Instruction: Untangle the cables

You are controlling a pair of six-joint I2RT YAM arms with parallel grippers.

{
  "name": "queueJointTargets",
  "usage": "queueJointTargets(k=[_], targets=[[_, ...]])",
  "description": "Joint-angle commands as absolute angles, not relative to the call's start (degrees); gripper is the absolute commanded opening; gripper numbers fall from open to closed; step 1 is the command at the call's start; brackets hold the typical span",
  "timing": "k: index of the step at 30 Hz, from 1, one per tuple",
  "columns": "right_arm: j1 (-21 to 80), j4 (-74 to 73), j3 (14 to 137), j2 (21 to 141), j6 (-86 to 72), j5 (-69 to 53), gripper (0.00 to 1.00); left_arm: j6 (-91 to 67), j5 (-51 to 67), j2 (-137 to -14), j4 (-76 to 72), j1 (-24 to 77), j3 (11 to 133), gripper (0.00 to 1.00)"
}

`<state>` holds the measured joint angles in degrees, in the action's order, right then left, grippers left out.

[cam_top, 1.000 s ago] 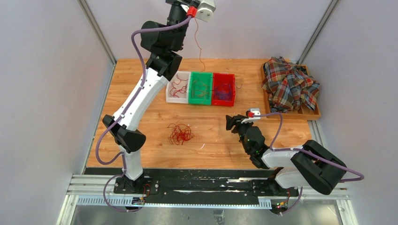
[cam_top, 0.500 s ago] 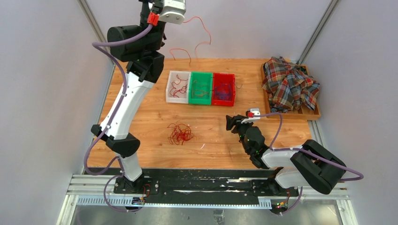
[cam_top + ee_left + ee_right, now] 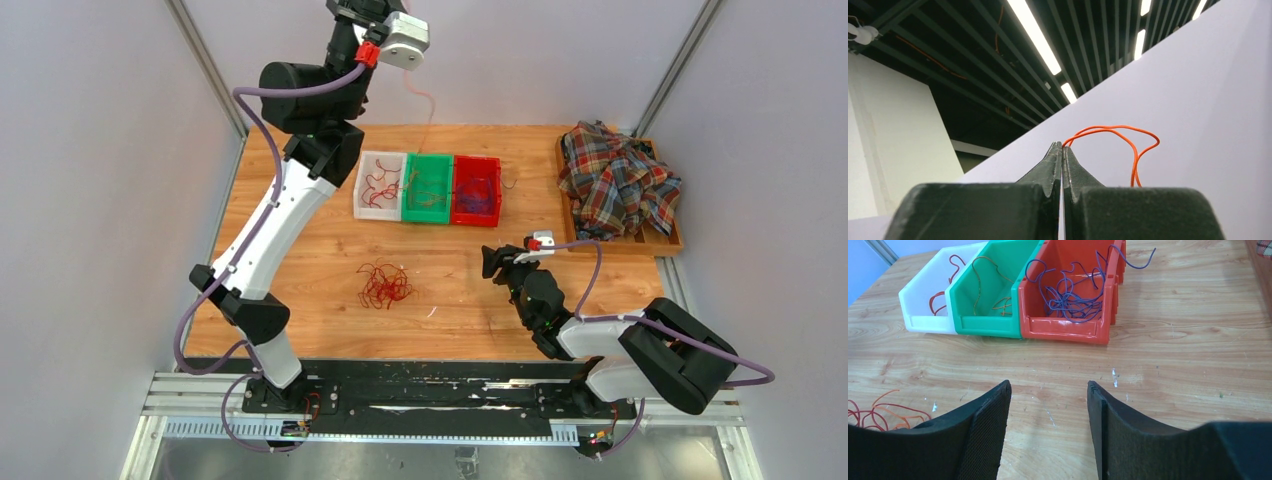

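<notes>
Tangle of cables [image 3: 384, 285], red with some orange strands, lies on the wooden table [image 3: 300, 250] just below the middle of the top view, left of centre. Its right edge also shows at the lower left corner of the right wrist view.

The left arm is raised high into the upper left-centre of the top view. In the left wrist view the left gripper [image 3: 1062, 149] has its jaws pressed together, pinching an orange cable [image 3: 1120, 131] partway along at their tips. The cable arcs up and to the right, then drops behind the right finger, seen against a pale wall and ceiling lights. In the top view a thin, faint strand hangs below the wrist toward the far edge of the table.

The right gripper [image 3: 1048, 405] sits low over the table, right of centre in the top view. Its jaws stand apart with only bare wood between them.

Three bins stand touching in a row in the upper middle of the table. The white bin [image 3: 928, 322] holds red cables [image 3: 940, 292], the green bin [image 3: 990, 326] holds olive-orange cables [image 3: 998, 302], and the red bin [image 3: 1063, 329] holds purple cables [image 3: 1068, 292]. One purple end hangs over the red bin's right rim.

At the upper right, a crumpled plaid shirt [image 3: 615, 180] lies in a wooden tray [image 3: 668, 244].
</notes>
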<state>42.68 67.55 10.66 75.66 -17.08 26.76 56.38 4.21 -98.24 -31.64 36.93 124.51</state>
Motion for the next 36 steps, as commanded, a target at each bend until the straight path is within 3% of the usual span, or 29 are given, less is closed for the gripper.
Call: queueJointTargets(k=[1, 36], targets=[[42.4, 70.1, 9.8, 75.9, -16.8, 27.7, 0.57, 58.3, 2.6, -98.9, -33.6, 37.1, 123.9, 0.01], [42.4, 71.5, 9.2, 76.3, -17.0, 27.7, 0.57, 57.7, -2.2, -107.8, -35.7, 30.9, 118.6, 0.01]])
